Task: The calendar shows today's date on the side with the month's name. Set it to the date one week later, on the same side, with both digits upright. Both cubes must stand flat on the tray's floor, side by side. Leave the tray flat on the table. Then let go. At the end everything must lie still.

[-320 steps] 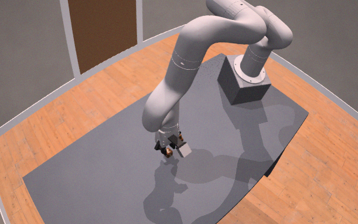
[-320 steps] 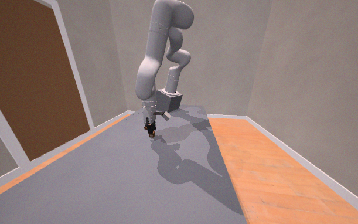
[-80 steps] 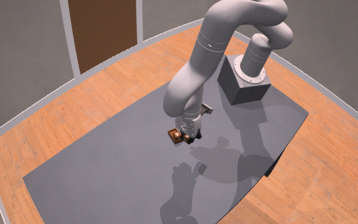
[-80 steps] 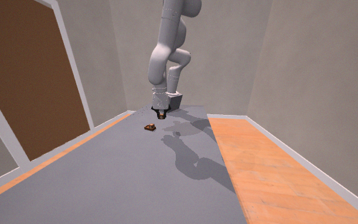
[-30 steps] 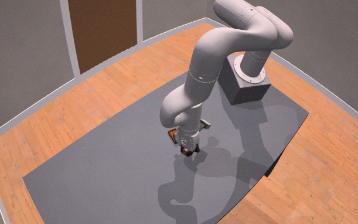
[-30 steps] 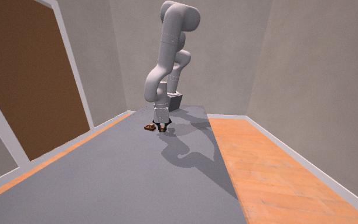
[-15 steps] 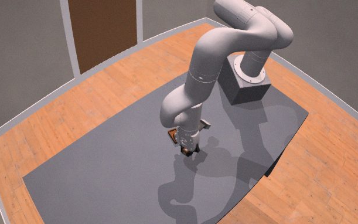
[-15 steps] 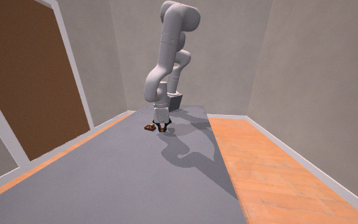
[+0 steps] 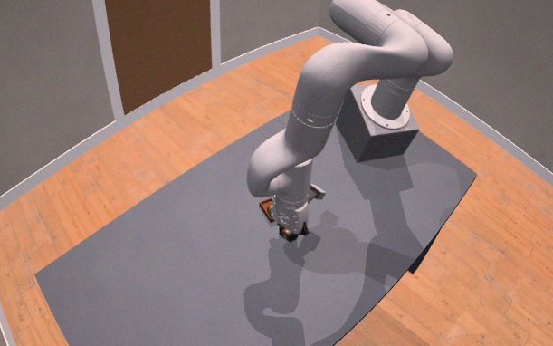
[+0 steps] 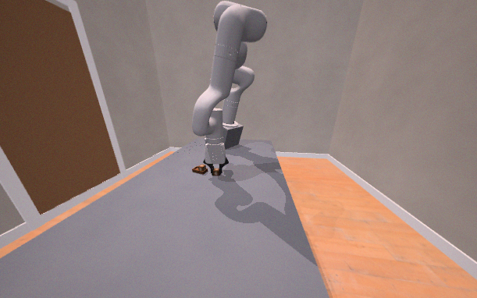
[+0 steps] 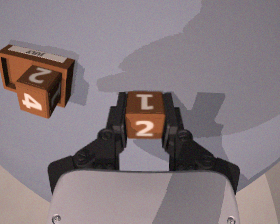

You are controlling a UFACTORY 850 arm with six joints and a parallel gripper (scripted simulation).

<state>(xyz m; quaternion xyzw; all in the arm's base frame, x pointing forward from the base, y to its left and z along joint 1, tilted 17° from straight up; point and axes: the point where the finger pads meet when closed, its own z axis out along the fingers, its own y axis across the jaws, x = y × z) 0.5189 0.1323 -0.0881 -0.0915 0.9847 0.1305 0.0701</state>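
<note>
In the wrist view my gripper (image 11: 144,104) is shut on a brown cube (image 11: 144,116). The cube's top shows a 2 and the side facing the camera a 1. It sits low over the grey table, apart from the tray. The brown tray lies at the upper left with a white label strip on its far wall. It holds the other cube (image 11: 36,90), which shows a 4 on top and a 2 on the side towards the label. In the top view the gripper (image 9: 293,234) is just in front of the tray (image 9: 265,210). In the exterior view the held cube (image 10: 216,171) is right of the tray (image 10: 200,172).
The arm's grey base block (image 9: 378,129) stands at the far end of the grey table. The table's right edge (image 9: 426,254) drops to the wooden floor. A brown door (image 9: 159,47) is in the back wall.
</note>
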